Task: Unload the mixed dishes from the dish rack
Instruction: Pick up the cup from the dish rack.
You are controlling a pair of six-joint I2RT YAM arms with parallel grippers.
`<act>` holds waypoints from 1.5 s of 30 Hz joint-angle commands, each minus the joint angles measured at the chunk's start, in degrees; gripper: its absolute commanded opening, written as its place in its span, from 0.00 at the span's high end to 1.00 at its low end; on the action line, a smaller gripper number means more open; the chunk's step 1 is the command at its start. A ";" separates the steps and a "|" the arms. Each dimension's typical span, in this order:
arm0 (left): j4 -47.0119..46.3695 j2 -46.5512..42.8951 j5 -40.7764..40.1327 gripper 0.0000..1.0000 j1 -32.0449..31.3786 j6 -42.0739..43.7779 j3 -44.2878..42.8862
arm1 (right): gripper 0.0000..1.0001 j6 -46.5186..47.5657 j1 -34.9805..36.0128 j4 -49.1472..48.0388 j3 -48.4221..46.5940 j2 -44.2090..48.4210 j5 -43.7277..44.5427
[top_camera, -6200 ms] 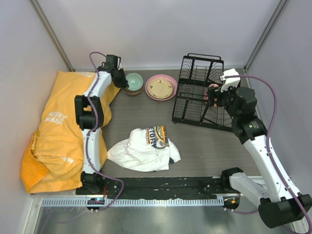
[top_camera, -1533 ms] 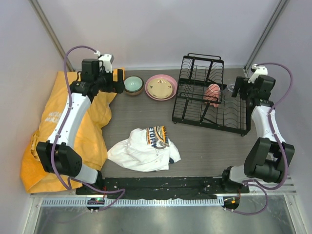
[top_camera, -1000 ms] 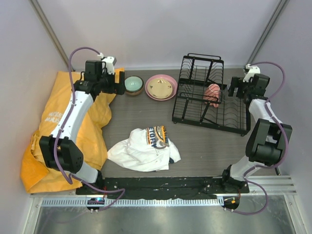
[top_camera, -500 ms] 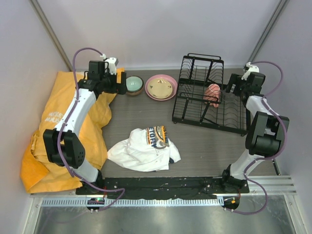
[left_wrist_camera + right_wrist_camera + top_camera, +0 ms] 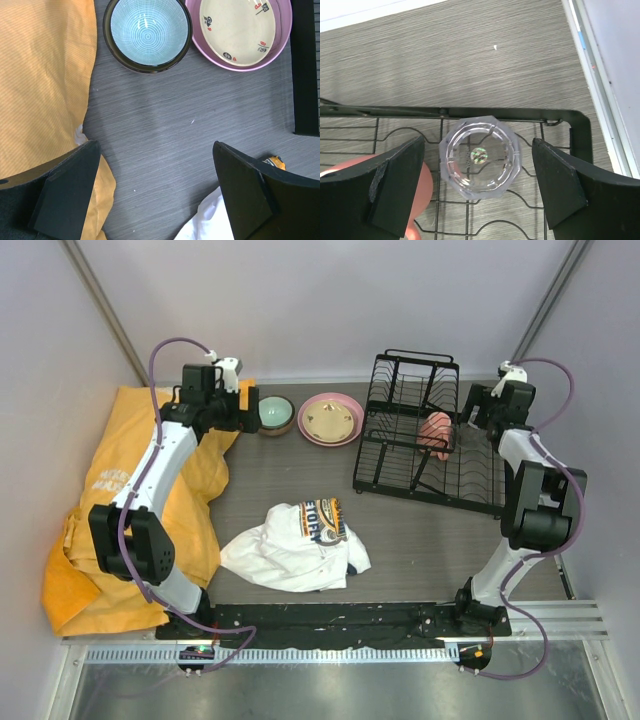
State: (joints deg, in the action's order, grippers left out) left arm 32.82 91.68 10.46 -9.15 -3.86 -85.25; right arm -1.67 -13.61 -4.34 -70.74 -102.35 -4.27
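Note:
The black wire dish rack (image 5: pixel 420 440) stands at the back right, with a pink mug (image 5: pixel 436 432) lying in it. A clear glass (image 5: pixel 480 157) stands upright in the rack's (image 5: pixel 470 112) far right corner. My right gripper (image 5: pixel 477 192) hovers open above it, one finger on each side, not touching; the mug (image 5: pixel 426 184) shows beside the left finger. The mint-green bowl (image 5: pixel 147 32) and the cream patterned plate (image 5: pixel 240 25), lying on the big pink plate (image 5: pixel 282 37), rest on the table. My left gripper (image 5: pixel 155 192) hangs open and empty over bare table near them.
A white printed T-shirt (image 5: pixel 300 533) lies crumpled at the table's middle front. An orange cloth (image 5: pixel 120 490) covers the left side, under my left arm. The table's right edge and a metal rail (image 5: pixel 600 95) run close to the rack's corner.
My right gripper has moved toward the back, over the rack's far right corner and the glass. The left arm has hardly shifted.

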 commanded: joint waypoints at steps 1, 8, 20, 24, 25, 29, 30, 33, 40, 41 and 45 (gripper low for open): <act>-2.85 -0.36 -0.44 0.00 -0.26 0.08 -0.35 | 0.08 0.00 0.16 -2.96 -3.09 -0.31 2.95; -2.67 -0.45 -0.53 0.00 -0.26 0.08 -0.27 | 0.08 0.62 0.33 -2.96 -3.70 -2.07 3.39; -2.94 -0.45 -0.53 0.00 -0.26 0.08 0.44 | 0.09 3.43 0.95 -2.87 -3.53 -2.86 3.48; -3.11 -0.45 -0.44 0.00 -0.26 0.17 0.79 | 0.09 4.57 1.12 -2.78 -3.70 -3.21 3.48; -3.11 -0.45 -0.53 0.00 -0.26 0.08 0.88 | 0.09 4.66 1.13 -2.78 -3.70 -3.56 3.40; -3.20 -0.62 -0.61 0.00 -0.17 0.17 0.97 | 0.09 5.36 1.30 -2.78 -3.62 -4.26 3.74; -3.20 -0.62 -0.61 0.00 -0.26 0.17 1.05 | 0.09 5.45 1.30 -2.87 -3.70 -4.27 3.83; -3.29 -0.62 -0.70 0.00 -0.26 0.17 1.05 | 0.09 5.71 1.39 -2.87 -3.70 -4.62 4.01; -3.37 -0.54 -0.35 0.00 -0.17 -0.01 1.41 | 0.16 6.07 1.39 -3.13 -3.53 -4.35 4.01; -3.37 -0.45 -0.44 0.00 -0.26 -0.10 1.49 | 0.19 6.15 1.39 -3.13 -3.53 -4.18 4.01; -3.38 -0.45 -0.26 0.00 -0.26 -0.10 1.67 | 0.29 6.24 1.39 -3.04 -3.44 -4.00 4.01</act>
State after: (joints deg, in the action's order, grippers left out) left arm 31.94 91.68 10.11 -9.15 -4.01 -83.92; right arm 4.01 -12.47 -4.75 -72.23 -107.31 -1.10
